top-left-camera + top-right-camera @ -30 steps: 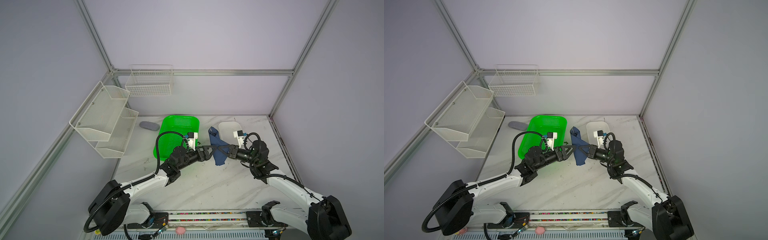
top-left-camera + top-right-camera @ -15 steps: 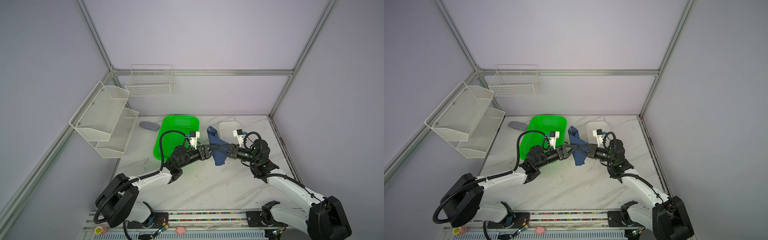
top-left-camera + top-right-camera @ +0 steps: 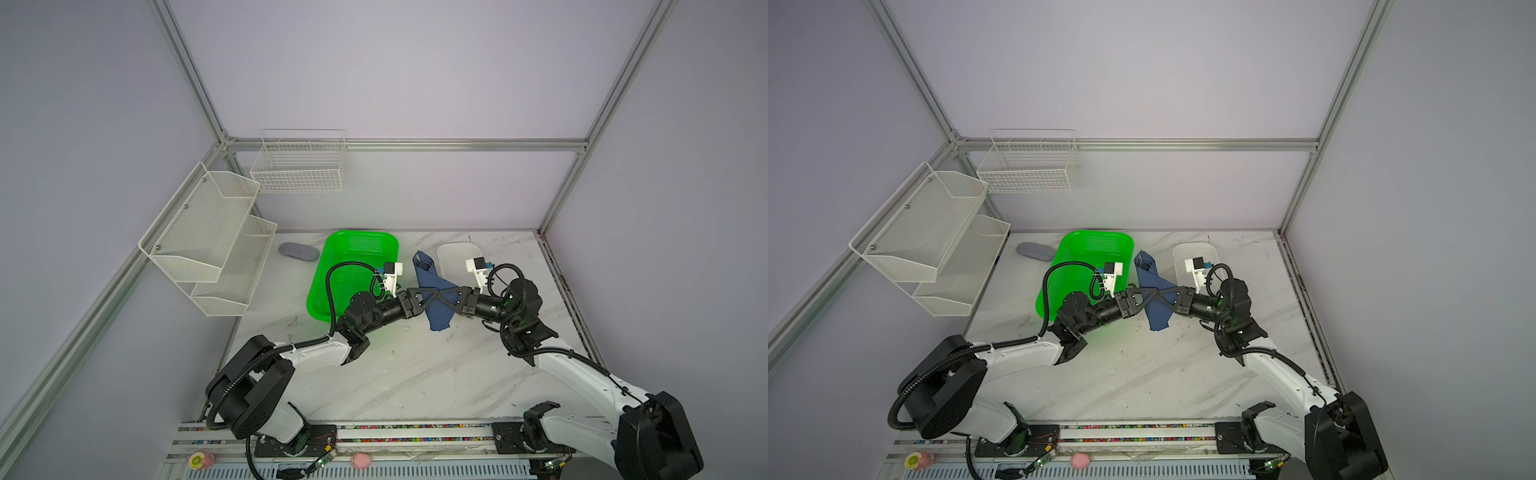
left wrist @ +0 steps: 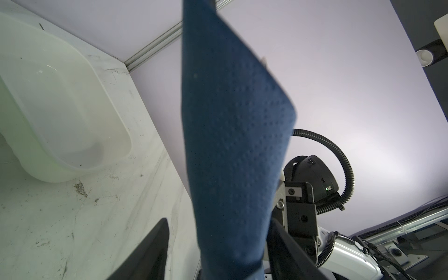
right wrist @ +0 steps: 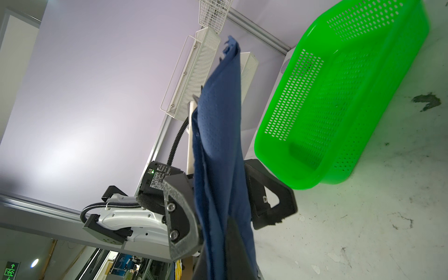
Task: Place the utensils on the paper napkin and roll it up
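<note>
In both top views the paper napkin [image 3: 429, 276] is held up over the middle of the table [image 3: 415, 374]. The right gripper [image 3: 442, 296] reaches in from 3 o'clock, its jaws clamped on the sheet. The left gripper [image 3: 430, 296] points in from 9 o'clock, its fingers [image 4: 155, 242] apart on either side of the sheet. From the napkin, the green basket [image 3: 357, 232] lies at 10 o'clock and the white tray [image 3: 453, 253] at 1 o'clock.

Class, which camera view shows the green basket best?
The right wrist view: the green basket is large, almost whole, holes plain. Both top views show it small, partly behind the left arm. The left wrist view lacks it.
</note>
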